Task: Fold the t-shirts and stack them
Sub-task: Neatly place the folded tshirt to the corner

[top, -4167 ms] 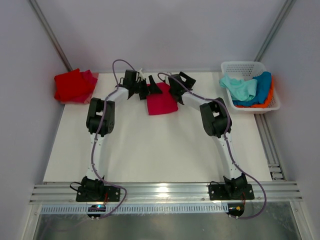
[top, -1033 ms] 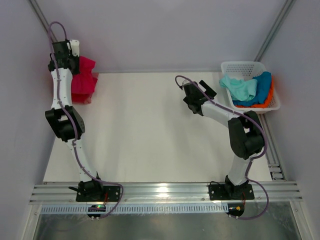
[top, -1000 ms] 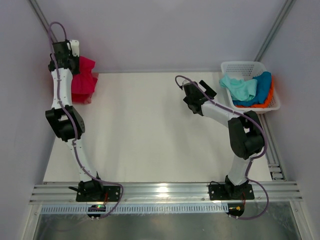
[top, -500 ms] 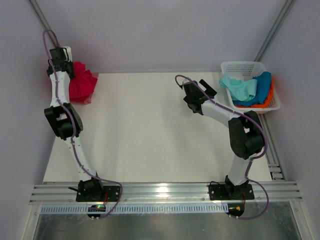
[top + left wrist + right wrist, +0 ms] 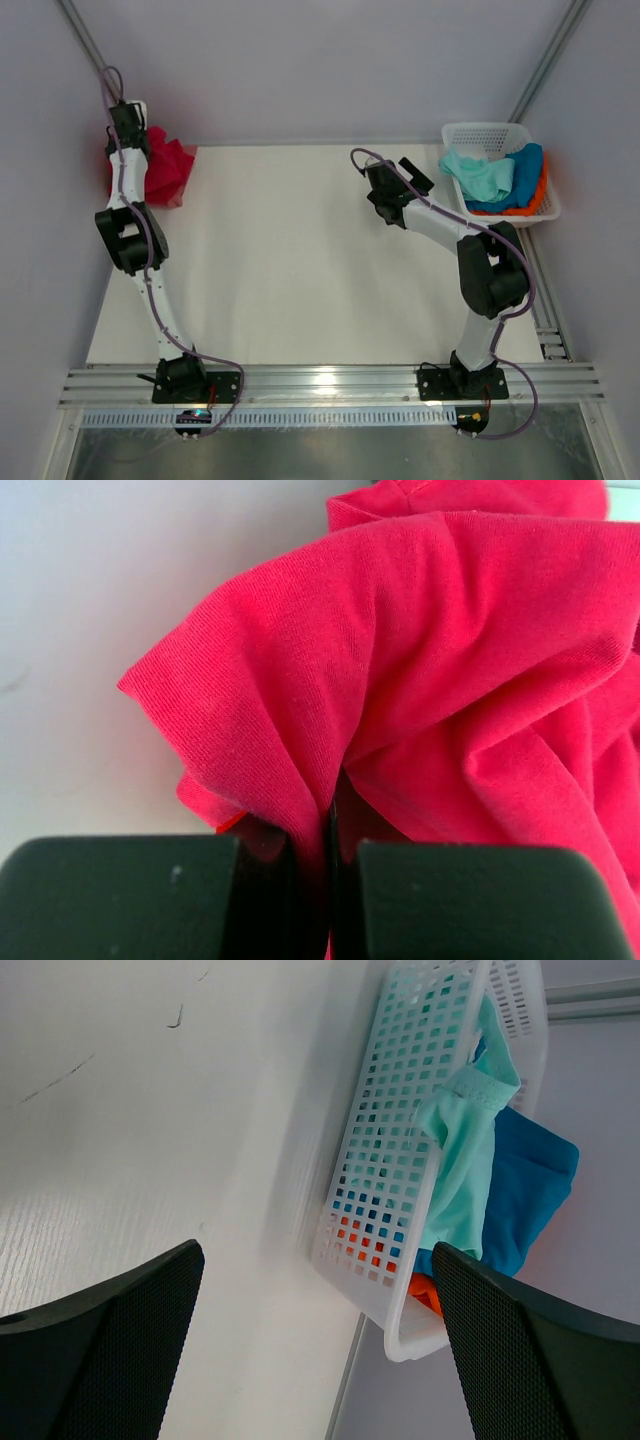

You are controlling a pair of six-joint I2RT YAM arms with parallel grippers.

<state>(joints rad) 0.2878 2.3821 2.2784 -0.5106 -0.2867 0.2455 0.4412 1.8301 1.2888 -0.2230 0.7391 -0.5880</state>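
At the table's [image 5: 300, 290] far left corner, the left gripper [image 5: 126, 112] is clenched on a fold of the crimson-pink t-shirt [image 5: 168, 168], which is heaped over a red t-shirt [image 5: 113, 163]. The tabletop is white and faintly scuffed, with pale grey walls [image 5: 330, 70] around it. Further right, the right gripper [image 5: 408, 180] hangs released near the white lattice basket [image 5: 497, 130], which holds a mint-green t-shirt [image 5: 480, 175], a blue t-shirt [image 5: 522, 168] and an orange t-shirt [image 5: 540, 200].

open table [image 5: 300, 260] centre, basket [image 5: 482, 127] right, t-shirts [image 5: 168, 170] left

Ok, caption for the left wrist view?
Left tool shut on a bunched fold of the crimson-pink t-shirt.
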